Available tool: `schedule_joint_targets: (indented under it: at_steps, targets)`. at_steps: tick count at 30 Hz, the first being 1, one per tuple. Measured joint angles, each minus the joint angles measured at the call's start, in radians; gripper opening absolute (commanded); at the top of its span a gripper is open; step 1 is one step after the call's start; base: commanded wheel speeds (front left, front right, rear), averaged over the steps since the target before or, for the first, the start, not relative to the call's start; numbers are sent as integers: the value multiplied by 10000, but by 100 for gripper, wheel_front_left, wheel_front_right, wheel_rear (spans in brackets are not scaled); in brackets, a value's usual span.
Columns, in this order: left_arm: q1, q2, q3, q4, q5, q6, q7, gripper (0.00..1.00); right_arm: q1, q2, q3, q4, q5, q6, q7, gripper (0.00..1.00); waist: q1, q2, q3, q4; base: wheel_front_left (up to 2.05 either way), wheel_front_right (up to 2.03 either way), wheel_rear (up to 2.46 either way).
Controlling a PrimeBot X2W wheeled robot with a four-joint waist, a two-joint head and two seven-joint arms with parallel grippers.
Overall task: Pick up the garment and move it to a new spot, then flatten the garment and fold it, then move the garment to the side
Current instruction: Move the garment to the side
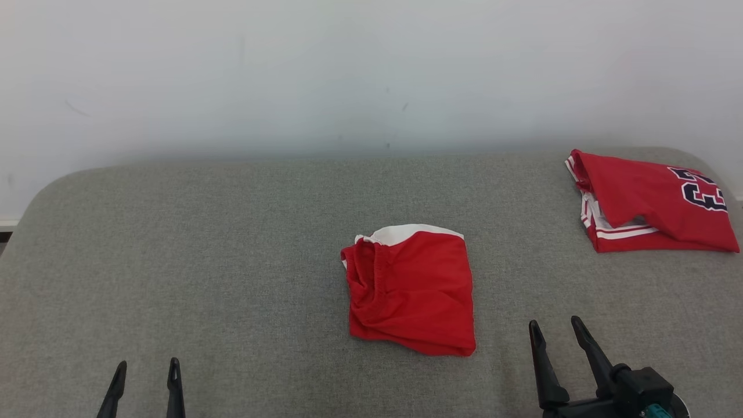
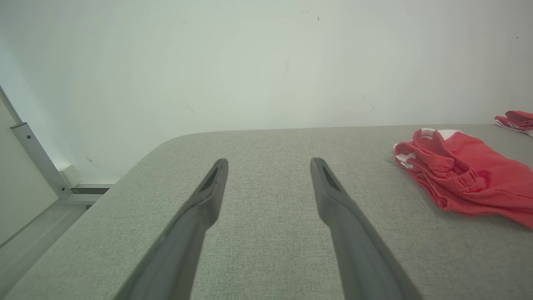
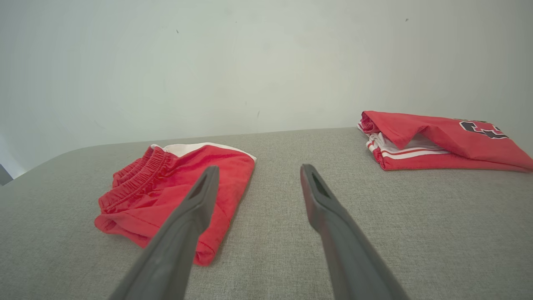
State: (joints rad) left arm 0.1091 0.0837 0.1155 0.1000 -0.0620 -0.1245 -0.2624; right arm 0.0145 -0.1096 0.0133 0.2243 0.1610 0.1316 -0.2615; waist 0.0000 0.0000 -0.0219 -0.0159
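The garment (image 1: 412, 290), red shorts with a white band and an elastic waist, lies folded in the middle of the grey surface; it also shows in the left wrist view (image 2: 466, 175) and the right wrist view (image 3: 175, 196). My left gripper (image 1: 147, 371) is open at the lower left, well clear of the cloth, fingers (image 2: 208, 196) spread over bare fabric. My right gripper (image 1: 556, 329) is open at the lower right, just right of the garment, with nothing between its fingers (image 3: 320, 200).
A folded red jersey (image 1: 650, 203) with dark numbers and white trim lies at the far right corner, also in the right wrist view (image 3: 437, 141). The grey padded surface (image 1: 203, 261) has rounded corners and meets a white wall (image 1: 348, 69) behind.
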Motion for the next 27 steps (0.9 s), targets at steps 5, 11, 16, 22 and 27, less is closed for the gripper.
schedule_joint_targets:
  at_steps: [5,11,16,22,27]
  targets:
    - [1,-46,0,23,-8,4,0,100,-185,-63,226,297,8,0,-2,100,0,0,-28,22,0,0,0]
    - [-8,-96,-25,63,-23,12,-2,100,-1175,-230,512,984,58,0,198,100,0,0,-9,99,0,0,0]
    - [-56,-136,-136,107,-29,12,0,100,-2577,-291,709,1651,59,2,748,100,0,0,95,200,0,0,0]
    - [-244,-169,-347,157,-61,10,-2,100,-4117,-295,809,2834,46,0,1419,100,0,0,304,435,0,0,0]
    - [-448,-205,-491,209,-77,8,-2,100,-4999,-328,744,4115,2,2,1699,100,1,1,588,651,0,0,0]
